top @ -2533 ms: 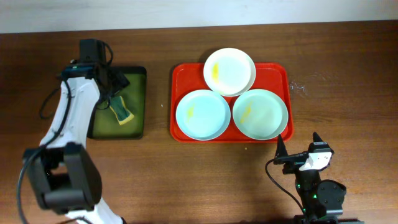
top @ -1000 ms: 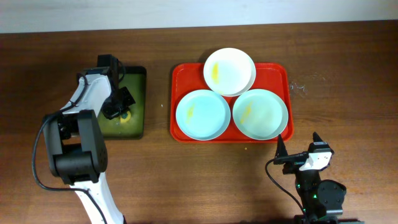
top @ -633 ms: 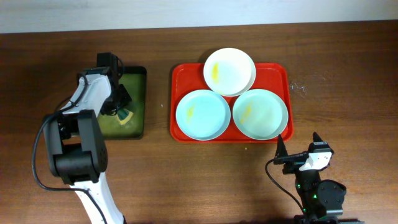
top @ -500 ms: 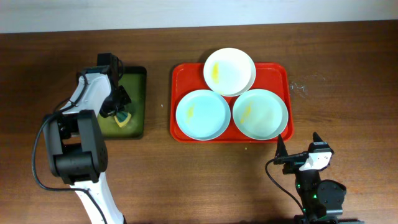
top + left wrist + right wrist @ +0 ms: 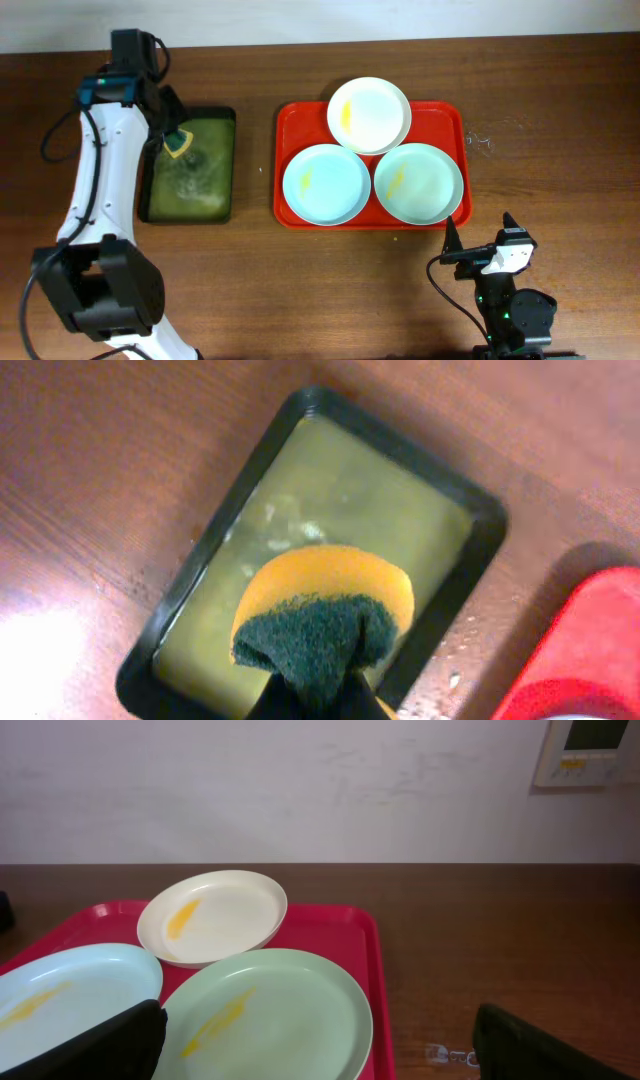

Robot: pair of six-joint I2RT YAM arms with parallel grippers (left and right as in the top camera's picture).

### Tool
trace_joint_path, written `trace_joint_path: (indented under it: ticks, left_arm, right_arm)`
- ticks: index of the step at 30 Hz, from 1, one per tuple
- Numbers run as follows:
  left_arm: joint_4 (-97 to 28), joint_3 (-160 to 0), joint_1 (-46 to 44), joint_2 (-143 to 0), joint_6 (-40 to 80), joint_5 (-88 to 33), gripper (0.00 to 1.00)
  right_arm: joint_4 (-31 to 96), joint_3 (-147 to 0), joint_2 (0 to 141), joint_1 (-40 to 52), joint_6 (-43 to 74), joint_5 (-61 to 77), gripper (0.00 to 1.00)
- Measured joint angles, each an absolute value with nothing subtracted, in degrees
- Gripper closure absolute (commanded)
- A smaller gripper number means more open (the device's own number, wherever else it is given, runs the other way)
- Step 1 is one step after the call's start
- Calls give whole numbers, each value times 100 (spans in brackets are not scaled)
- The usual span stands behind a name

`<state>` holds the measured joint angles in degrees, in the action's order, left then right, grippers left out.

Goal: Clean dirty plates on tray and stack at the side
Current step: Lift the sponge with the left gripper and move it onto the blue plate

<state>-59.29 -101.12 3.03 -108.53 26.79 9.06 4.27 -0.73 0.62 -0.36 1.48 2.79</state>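
the sponge (image 5: pixel 322 622) hides the left gripper (image 5: pixel 312 698) tips; the tray (image 5: pixel 592 650) is cropped.

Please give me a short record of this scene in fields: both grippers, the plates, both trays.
left gripper: shut on sponge, above green tray
right gripper: open, empty, apart from red tray
plates: white plate, left mint plate, right mint plate; all on red tray, each with yellow smear
green tray: holds murky liquid
stack at side: none yet

- On the red tray (image 5: pixel 452 118): white plate (image 5: pixel 369 115) behind, blue plate (image 5: pixel 327 184) and green plate (image 5: pixel 418 182) in front, all smeared yellow.
- Left fingers (image 5: pixel 166 125) pinch a sponge (image 5: pixel 179 144) over the dark tray (image 5: pixel 190 190).
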Motion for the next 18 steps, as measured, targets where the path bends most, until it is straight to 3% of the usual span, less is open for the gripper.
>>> trace_joint_path:
  ticks: [4,11,18]
  left_arm:
    - [-4810,-8906,305,-11168,2676,899,100]
    - [-5675,-9509,346,-11198,2359,576,100]
    - [-6276,-10278,285,-9299,2316,-60,100]
  right_arm:
    - [427,-73,62,-36,148,279,2]
    - [427,-73,62,-36,145,279,2]
    - [427,-73,62,-36,143,279,2]
